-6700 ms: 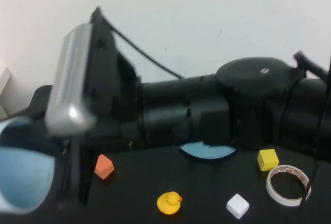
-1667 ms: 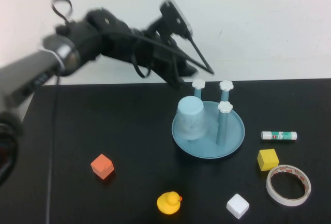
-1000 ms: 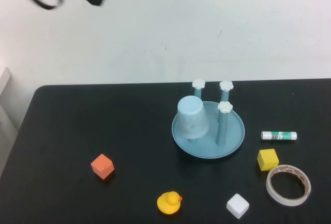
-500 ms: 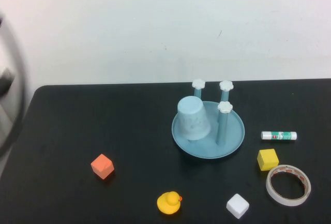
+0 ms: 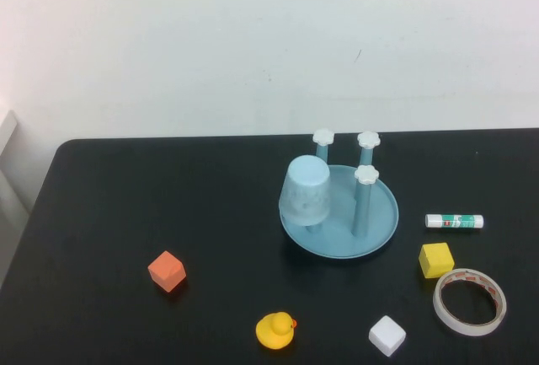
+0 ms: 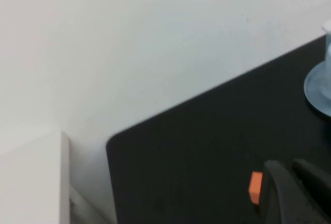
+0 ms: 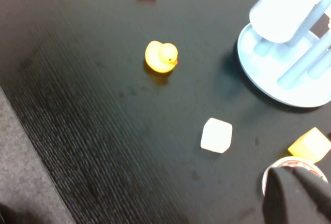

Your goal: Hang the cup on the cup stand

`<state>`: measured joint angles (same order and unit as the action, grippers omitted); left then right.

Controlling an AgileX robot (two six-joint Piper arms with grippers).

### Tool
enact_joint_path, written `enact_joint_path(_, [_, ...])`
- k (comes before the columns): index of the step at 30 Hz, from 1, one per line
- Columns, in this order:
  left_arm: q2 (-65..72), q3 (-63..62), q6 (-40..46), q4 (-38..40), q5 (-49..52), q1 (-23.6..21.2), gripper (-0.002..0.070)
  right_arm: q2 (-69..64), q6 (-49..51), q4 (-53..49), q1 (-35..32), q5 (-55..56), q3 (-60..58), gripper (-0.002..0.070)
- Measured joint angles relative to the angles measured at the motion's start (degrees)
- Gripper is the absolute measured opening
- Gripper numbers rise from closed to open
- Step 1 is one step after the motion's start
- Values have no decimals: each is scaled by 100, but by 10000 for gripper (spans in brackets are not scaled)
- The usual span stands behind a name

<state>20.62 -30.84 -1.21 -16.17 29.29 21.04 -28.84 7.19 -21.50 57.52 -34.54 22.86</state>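
Observation:
The cup [image 5: 305,192] sits upside down over one post of the cup stand [image 5: 381,213], tilted a little to the left. Three other posts with white flower caps [image 5: 368,139] stand bare. Neither arm shows in the high view. In the right wrist view the cup [image 7: 289,6] and the cup stand [image 7: 269,87] lie well away from my right gripper [image 7: 290,171], which is shut and empty over the tape ring. My left gripper [image 6: 288,163] is shut and empty near the table's left end, with the stand's rim [image 6: 316,87] far off.
An orange cube [image 5: 167,270], a yellow duck [image 5: 275,330], a white cube [image 5: 386,335], a yellow cube [image 5: 436,260], a tape ring [image 5: 469,301] and a glue stick [image 5: 455,222] lie on the black table. The wall runs behind it.
The left arm has swung away to the left and left the high view. The cup now leans slightly more to the left on its post.

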Motion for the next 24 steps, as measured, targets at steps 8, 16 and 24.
enact_joint_path(8, [-263,699,-83,101,38,0,0,0,0,0,0,0,0,-1])
enact_joint_path(16, [-263,1013,-92,142,414,0,0,0,0,0,0,0,0,-1])
enact_joint_path(24, [-300,1186,-121,142,571,0,0,0,0,0,0,0,0,-1])
